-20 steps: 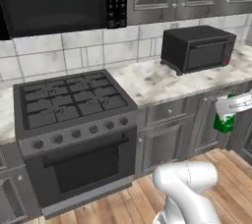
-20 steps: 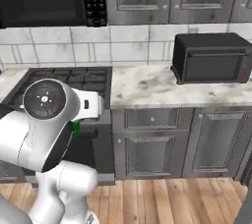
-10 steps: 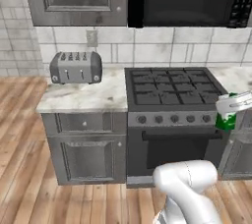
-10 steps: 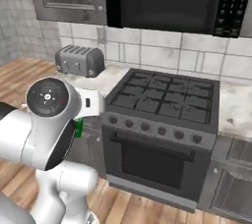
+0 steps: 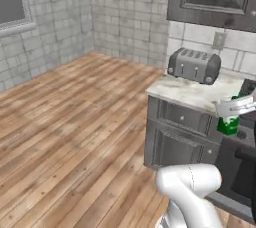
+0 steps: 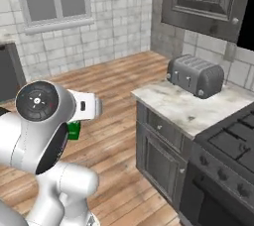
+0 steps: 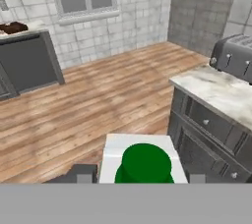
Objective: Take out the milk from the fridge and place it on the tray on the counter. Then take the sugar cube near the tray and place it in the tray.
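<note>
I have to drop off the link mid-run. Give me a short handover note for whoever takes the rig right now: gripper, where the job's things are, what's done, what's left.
Gripper: shut on the milk, carried upright off the right side of the base; the hand view looks down on its green cap.
Surroundings: a counter end with a toaster beside a stove; open wood floor to the left. A dark tray-like shape sits on a far counter in the hand view, too small to confirm.
Done: milk is out of the fridge.
Left: set the milk on the tray, then put the sugar cube in the tray.

Glossy white arm (image 6: 44, 170), dark joints
</note>
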Controlling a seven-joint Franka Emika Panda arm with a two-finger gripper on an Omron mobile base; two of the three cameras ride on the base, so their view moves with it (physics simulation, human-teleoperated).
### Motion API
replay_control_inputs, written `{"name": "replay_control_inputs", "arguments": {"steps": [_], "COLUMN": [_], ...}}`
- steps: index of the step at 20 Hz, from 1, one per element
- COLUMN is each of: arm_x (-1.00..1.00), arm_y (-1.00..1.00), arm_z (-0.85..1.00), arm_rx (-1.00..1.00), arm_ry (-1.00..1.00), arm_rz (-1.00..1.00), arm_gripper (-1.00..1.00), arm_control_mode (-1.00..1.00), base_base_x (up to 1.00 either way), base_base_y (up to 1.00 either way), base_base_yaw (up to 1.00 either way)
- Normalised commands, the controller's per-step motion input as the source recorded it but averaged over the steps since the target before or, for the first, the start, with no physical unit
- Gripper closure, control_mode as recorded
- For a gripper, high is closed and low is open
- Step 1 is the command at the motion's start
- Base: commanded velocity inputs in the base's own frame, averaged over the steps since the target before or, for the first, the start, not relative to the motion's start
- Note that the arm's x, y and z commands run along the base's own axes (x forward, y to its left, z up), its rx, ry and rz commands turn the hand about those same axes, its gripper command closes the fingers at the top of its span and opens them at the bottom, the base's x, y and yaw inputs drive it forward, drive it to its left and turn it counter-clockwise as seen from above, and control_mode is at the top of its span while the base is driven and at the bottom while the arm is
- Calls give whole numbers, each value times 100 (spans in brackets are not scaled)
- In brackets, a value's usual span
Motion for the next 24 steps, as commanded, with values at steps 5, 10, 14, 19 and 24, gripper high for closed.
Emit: {"name": "replay_control_inputs", "arguments": {"steps": [5,10,14,19,24], "arm_x": [0,0,0,0,0], "arm_y": [0,0,0,0,0], "arm_z": [0,0,0,0,0], "arm_rx": [0,0,0,0,0], "arm_ry": [0,0,0,0,0], "arm_rz": [0,0,0,0,0], "arm_gripper": [100,100,100,100,100], "arm_control_mode": [100,100,100,100,100], "base_base_x": [0,3,94,100,100], "base_base_y": [0,0,9,1,7], "base_base_yaw": [100,100,58,20,0]}}
